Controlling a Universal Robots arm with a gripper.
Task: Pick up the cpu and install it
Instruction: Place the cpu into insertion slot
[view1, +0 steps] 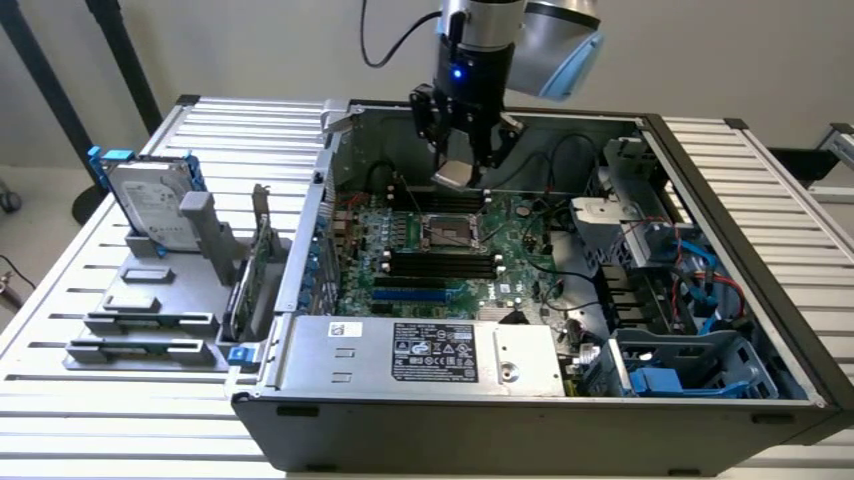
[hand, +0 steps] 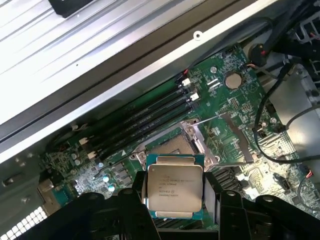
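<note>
The cpu, a flat silver square chip with a thin green rim, sits between my gripper fingers, which are shut on its edges. In the exterior view the gripper hangs inside the open computer case with the cpu tilted at its tips, above and behind the open cpu socket on the green motherboard. The wrist view shows the socket with its metal frame lifted open, just beyond the held chip.
Black memory slots flank the socket. Cables and a drive cage fill the case at the exterior view's right. A grey holder rack with a silver hard drive stands outside the case at the exterior view's left.
</note>
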